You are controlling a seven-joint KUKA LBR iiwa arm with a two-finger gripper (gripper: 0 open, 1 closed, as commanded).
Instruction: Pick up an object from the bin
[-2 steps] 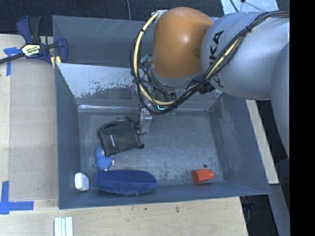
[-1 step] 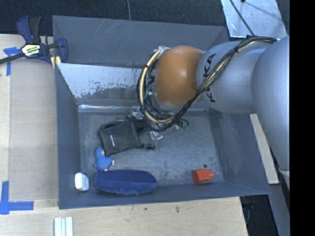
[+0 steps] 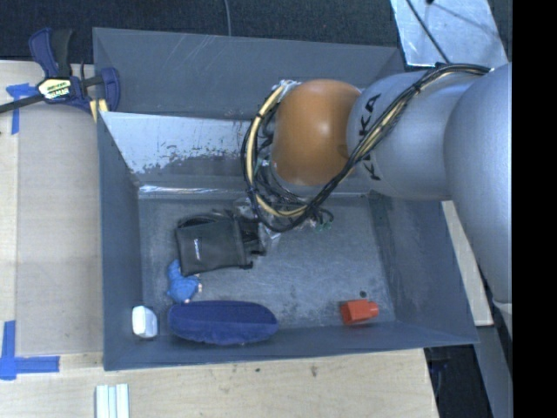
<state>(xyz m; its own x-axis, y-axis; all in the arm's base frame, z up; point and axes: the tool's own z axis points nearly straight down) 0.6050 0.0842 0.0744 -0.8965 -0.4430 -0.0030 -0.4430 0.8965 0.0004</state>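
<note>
My gripper [image 3: 253, 233] is low in the bin's middle, under the orange wrist cover, right at the right edge of a flat black pouch-like thing [image 3: 207, 244]. The black thing lies left of centre on the bin floor. Just below its left corner sits a small blue crumpled piece [image 3: 180, 284].
Along the front wall lies a long dark blue oval cushion-like thing [image 3: 222, 322], with a small white cylinder [image 3: 144, 321] at its left end. A small orange-red block [image 3: 358, 311] rests at the front right. The arm with its cables comes in from the right.
</note>
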